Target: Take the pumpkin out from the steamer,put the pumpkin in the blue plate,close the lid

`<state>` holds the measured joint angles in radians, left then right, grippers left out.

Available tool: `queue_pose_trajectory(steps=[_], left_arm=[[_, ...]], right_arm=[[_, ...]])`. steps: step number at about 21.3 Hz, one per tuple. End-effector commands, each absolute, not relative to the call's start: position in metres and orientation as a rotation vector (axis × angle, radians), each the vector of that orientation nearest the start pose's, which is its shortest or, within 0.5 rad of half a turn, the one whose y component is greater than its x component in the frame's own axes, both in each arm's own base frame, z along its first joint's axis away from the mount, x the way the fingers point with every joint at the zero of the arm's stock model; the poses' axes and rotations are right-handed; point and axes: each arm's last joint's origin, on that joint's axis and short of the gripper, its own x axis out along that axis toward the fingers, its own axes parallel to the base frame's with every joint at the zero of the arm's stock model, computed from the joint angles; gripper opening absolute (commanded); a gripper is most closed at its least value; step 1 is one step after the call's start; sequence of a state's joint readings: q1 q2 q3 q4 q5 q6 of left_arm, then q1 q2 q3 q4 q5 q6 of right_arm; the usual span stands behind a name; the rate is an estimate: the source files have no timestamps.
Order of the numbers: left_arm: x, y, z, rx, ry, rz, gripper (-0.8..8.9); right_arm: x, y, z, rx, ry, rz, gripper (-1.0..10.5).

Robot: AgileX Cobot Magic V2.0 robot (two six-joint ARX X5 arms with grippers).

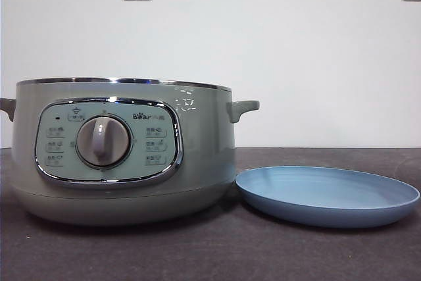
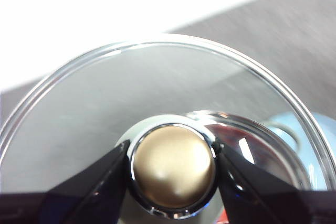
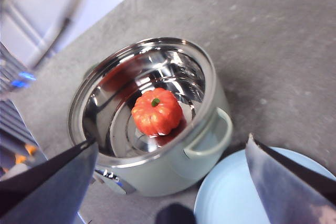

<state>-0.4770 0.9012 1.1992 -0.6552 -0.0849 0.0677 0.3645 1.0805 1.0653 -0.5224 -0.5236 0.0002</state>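
Right wrist view: the pumpkin (image 3: 156, 112) lies inside the steamer (image 3: 157, 124) below the spread right gripper (image 3: 168, 182); left gripper (image 2: 173, 169) clamps the lid (image 2: 157, 108) knob. Panel reads "Bear".

The steamer (image 1: 125, 153) is displaying the brand word "Bear" in dark letters on its chrome-framed control panel (image 1: 108, 140), above and right of the grey dial (image 1: 103, 141). The small button labels around the dial are showing too small to read.
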Motion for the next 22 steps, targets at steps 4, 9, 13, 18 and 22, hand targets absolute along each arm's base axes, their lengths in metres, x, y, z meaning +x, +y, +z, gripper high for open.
queue_pose_trajectory(steps=[4, 9, 13, 18, 22], left_arm=[[0.105, -0.046, 0.429, 0.158, 0.192, -0.230, -0.08], [0.079, -0.028, 0.436, 0.181, 0.204, -0.088, -0.08], [0.071, -0.023, 0.437, 0.209, 0.248, -0.036, -0.08], [0.071, -0.023, 0.437, 0.212, 0.255, -0.036, -0.08], [0.071, -0.023, 0.437, 0.212, 0.255, -0.037, -0.08]], right_arm=[[0.228, 0.148, 0.357, -0.063, 0.613, 0.920, 4.7], [0.249, 0.204, 0.367, -0.210, 0.699, 0.938, 4.8], [0.263, 0.251, 0.373, -0.301, 0.743, 0.964, 5.3], [0.270, 0.302, 0.349, -0.475, 0.787, 0.917, 5.7], [0.275, 0.326, 0.311, -0.567, 0.862, 0.894, 5.7]])
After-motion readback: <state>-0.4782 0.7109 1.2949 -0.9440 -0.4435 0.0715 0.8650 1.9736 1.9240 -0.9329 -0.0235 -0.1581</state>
